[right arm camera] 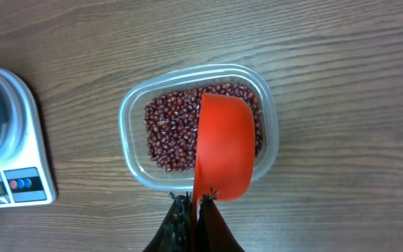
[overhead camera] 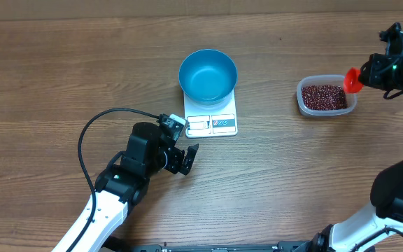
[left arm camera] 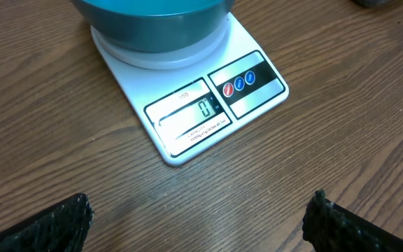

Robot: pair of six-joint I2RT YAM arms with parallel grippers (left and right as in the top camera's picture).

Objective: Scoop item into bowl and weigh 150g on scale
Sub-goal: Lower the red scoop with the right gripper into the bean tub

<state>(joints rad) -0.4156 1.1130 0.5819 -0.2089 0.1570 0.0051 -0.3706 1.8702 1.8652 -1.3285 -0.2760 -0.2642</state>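
The right pincer (right arm camera: 194,204), its dark fingers pressed together, grips the handle end of a red-orange plastic scoop (right arm camera: 224,147), which hangs over the small dark red-brown beans (right arm camera: 170,133) heaped in a clear rounded-rectangular plastic tub (right arm camera: 126,115). The left pincer (left arm camera: 198,222) gapes wide and holds nothing, just in front of the flat white rectangular scale (left arm camera: 187,140) on the brown wooden surface (overhead camera: 47,70). The round bright blue plastic bowl (overhead camera: 208,73) sits on the scale, well apart from the tub.
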